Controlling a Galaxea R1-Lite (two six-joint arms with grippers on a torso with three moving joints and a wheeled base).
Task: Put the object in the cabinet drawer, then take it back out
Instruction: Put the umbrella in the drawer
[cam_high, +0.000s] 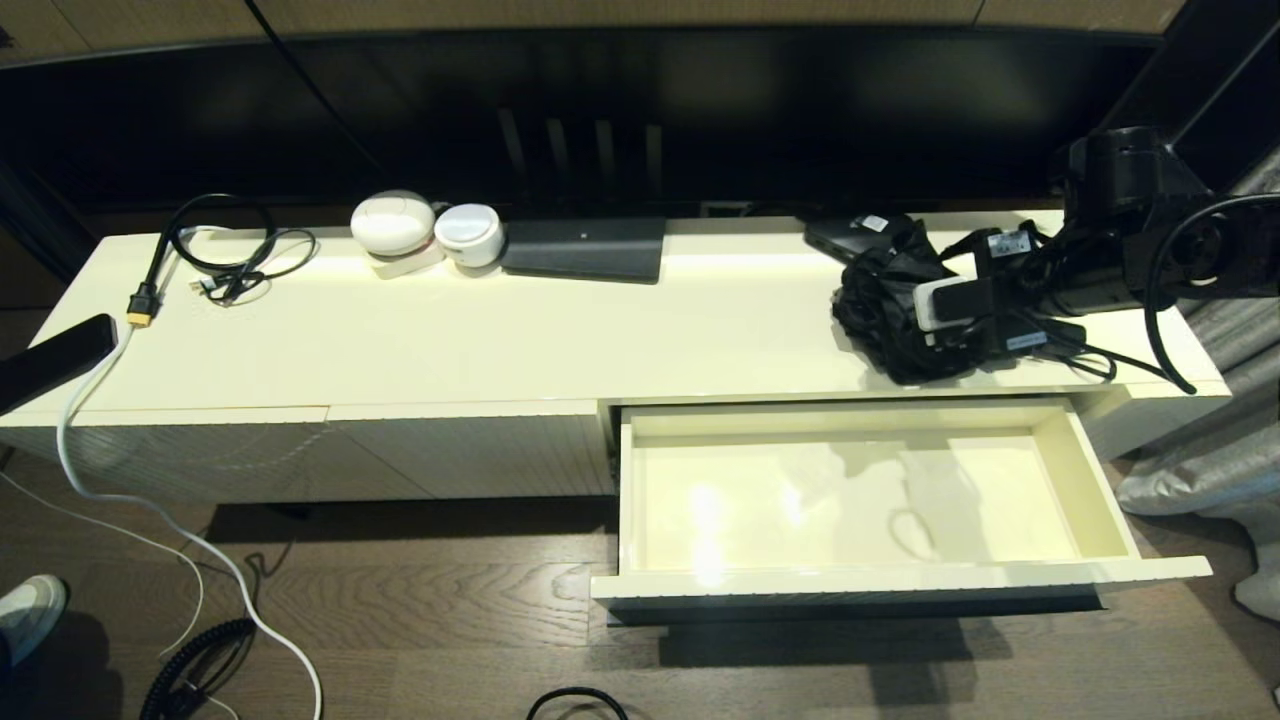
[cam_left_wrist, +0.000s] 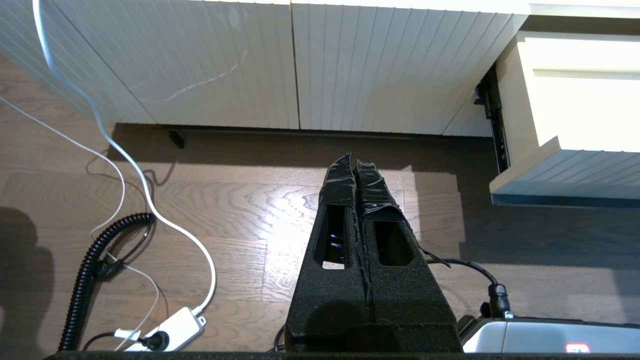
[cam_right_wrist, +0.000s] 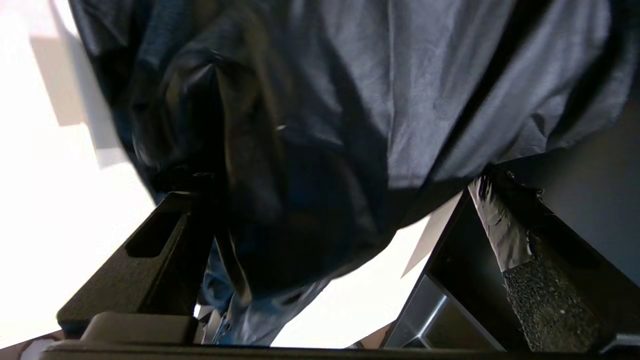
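Over the cabinet top (cam_high: 560, 340), at its right end, your right arm reaches steeply down, its right gripper (cam_high: 905, 315) spread wide around the umbrella (cam_high: 880, 300), fabric bunched between the fingers (cam_right_wrist: 500, 235) without a visible clamp. Directly below and in front of that gripper, the drawer (cam_high: 860, 585) stands pulled fully out, its floor bare, walls well apart. Your left gripper (cam_left_wrist: 356, 170) hangs over the floor, fingers pressed together.
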